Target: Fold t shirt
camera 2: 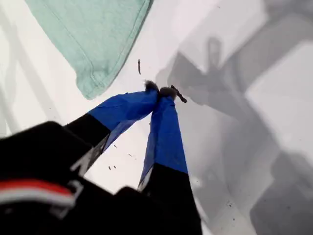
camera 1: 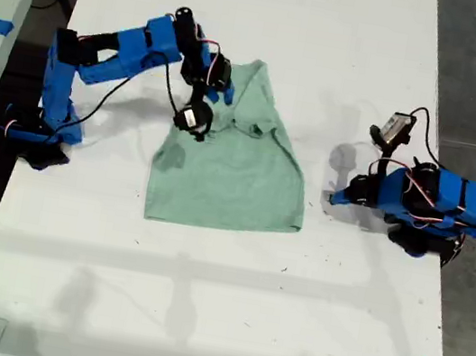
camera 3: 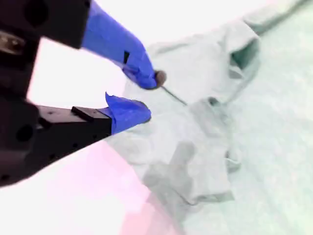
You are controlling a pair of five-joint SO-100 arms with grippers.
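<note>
T shirt part-folded, w/ second gripper above.

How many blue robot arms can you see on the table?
2. One arm stands at the exterior view's left, reaching over the t shirt. The other arm sits folded up at the exterior view's right, off the cloth. None looks hidden.

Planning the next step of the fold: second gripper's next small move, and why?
Probably lower my second gripper and close on the bunched edge of the t shirt: its jaws hang open over those folds, gripping nothing. My first gripper is shut, off the cloth.
</note>
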